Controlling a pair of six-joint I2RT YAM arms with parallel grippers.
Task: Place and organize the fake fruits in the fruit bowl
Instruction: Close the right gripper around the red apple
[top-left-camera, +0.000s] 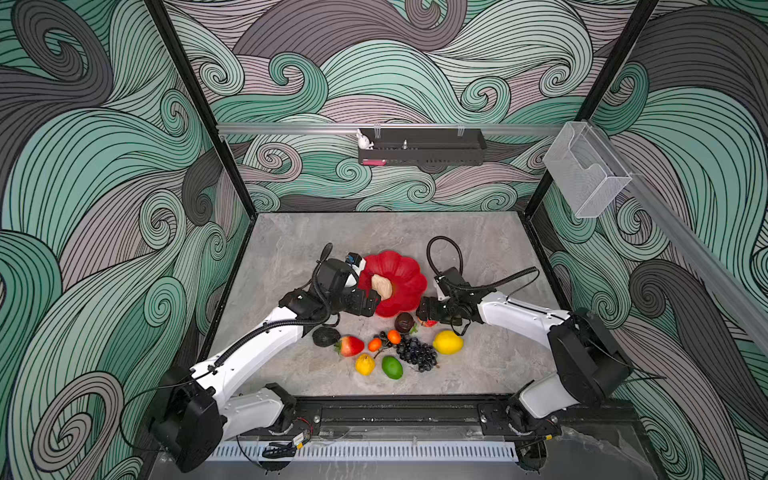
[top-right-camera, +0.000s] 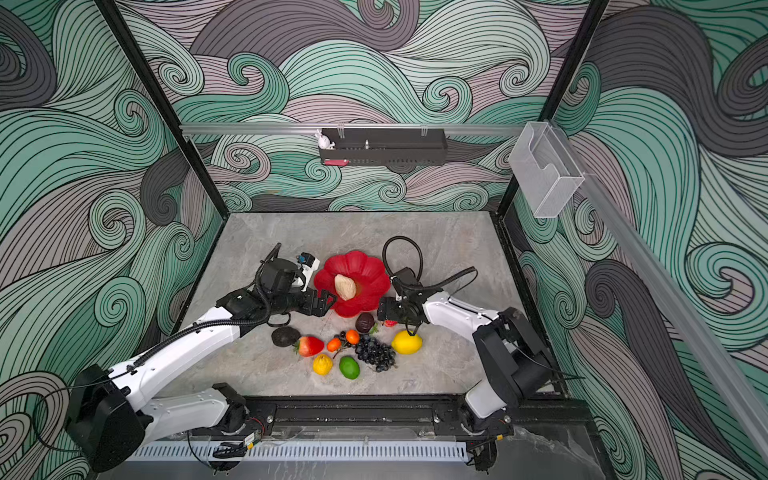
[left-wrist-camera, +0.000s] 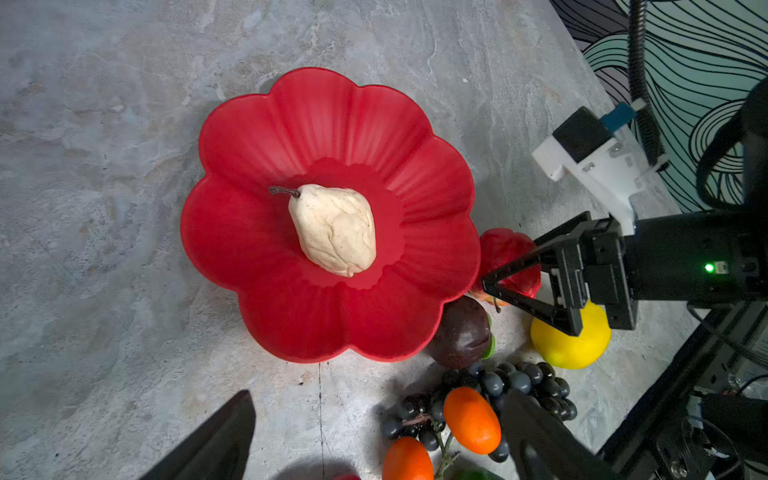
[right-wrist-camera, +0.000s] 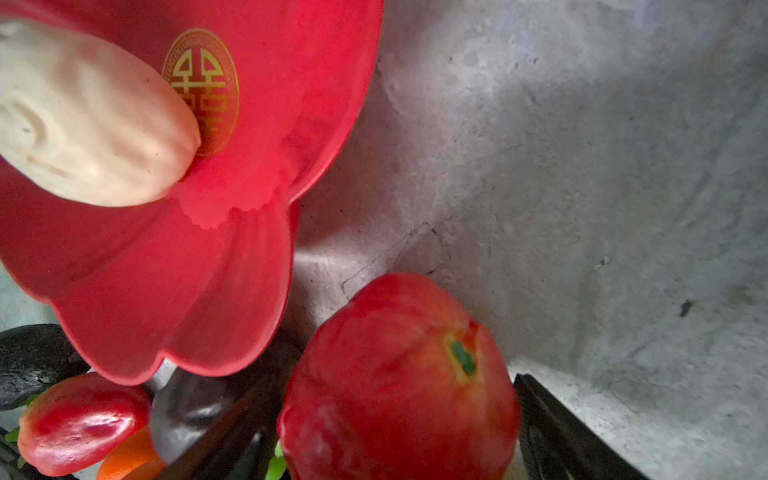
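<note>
Fruit bowl (top-left-camera: 399, 259) set on table (top-left-camera: 291, 257), cream pear (top-left-camera: 381, 286) inside. Left gripper (top-left-camera: 376, 306) spread wide, empty, at rim. Right gripper (top-left-camera: 420, 312) placed astride red apple (right-wrist-camera: 399, 374); grip not discernible. Dark plum (top-left-camera: 404, 322), lemon (top-left-camera: 448, 342) crowded close.

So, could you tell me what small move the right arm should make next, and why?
Probably close the right end effector on the red fruit: its jaws flank that fruit, which lies on the table beside the fruit bowl, where only the cream pear sits.
</note>
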